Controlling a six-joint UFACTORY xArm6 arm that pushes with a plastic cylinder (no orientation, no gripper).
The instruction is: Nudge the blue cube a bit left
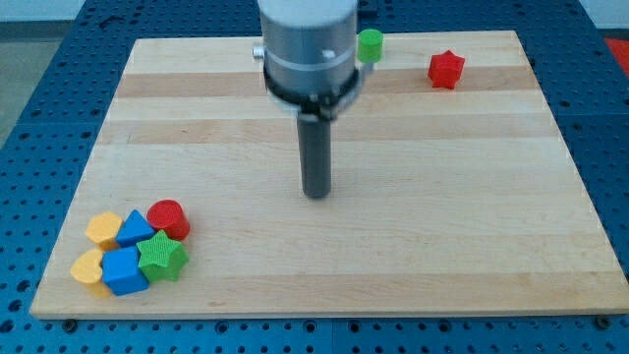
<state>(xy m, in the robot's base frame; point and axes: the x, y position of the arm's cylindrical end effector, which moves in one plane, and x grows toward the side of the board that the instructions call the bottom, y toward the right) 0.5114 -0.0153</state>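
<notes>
The small blue plastic cube [123, 270] sits in the lower left of the frame, near the wooden board's [442, 226] lower-left corner, packed into a tight cluster. A green plastic star block [162, 258] presses against its right side, a blue triangular block [135, 229] lies just above it, a yellow heart-shaped block [88, 266] touches its left side, and a yellow rounded block [103, 228] and a red cylinder [168, 217] close the cluster's top.

There is no claw to open or close here: the arm ends in a plain dark rod, and my tip [316, 195] rests near the middle of the board, well apart from the cluster, up and to the right of it.

The cube looks light, rigid and smooth-sided, so it should slide readily on the wood and could spin if pushed off-centre. Nothing is to be grasped; the place to press is the middle of its right face, which the green star now covers. The yellow heart on the left will likely be shoved along.

A green cylinder [371, 44] and a red star-like block [445, 69] lie at the top of the frame.
</notes>
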